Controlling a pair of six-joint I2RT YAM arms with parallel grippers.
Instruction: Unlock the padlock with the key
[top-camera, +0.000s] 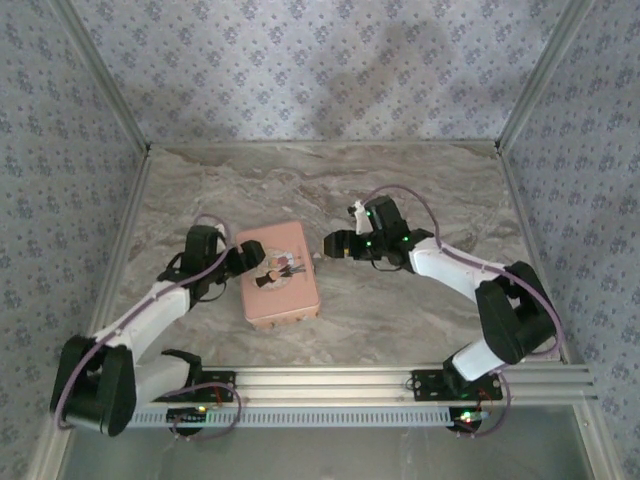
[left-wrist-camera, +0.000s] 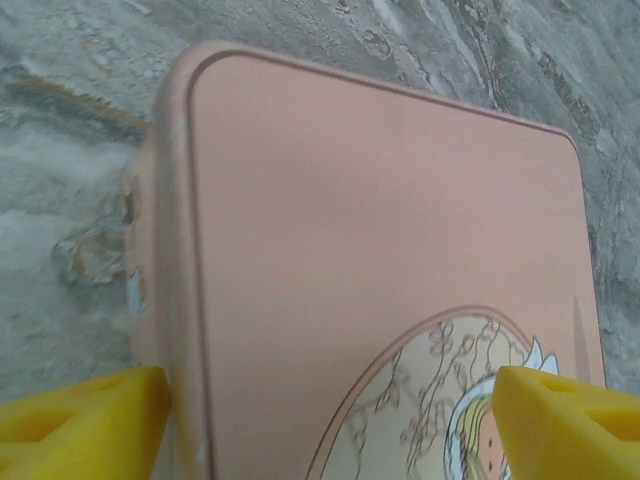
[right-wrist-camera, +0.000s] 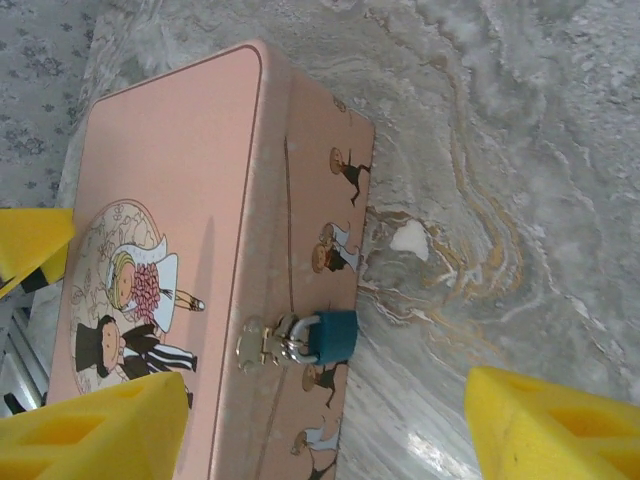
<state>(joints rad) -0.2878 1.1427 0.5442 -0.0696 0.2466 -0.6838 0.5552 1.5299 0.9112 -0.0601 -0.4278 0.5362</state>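
Hovering both end effectors at the pink tin (top-camera: 280, 272), one on each side of it on the marble table (top-camera: 400, 170)
I see the left end effector (top-camera: 247, 258) at the tin's left edge, its yellow fingers (left-wrist-camera: 85, 420) spread wide, one off the side wall and one over the lid, gripping nothing; the right end effector (top-camera: 335, 243) sits just off the tin's other side, fingers apart and empty; the small blue padlock (right-wrist-camera: 325, 337) hangs hooked through a silvery hasp (right-wrist-camera: 262, 343) on the side wall facing it
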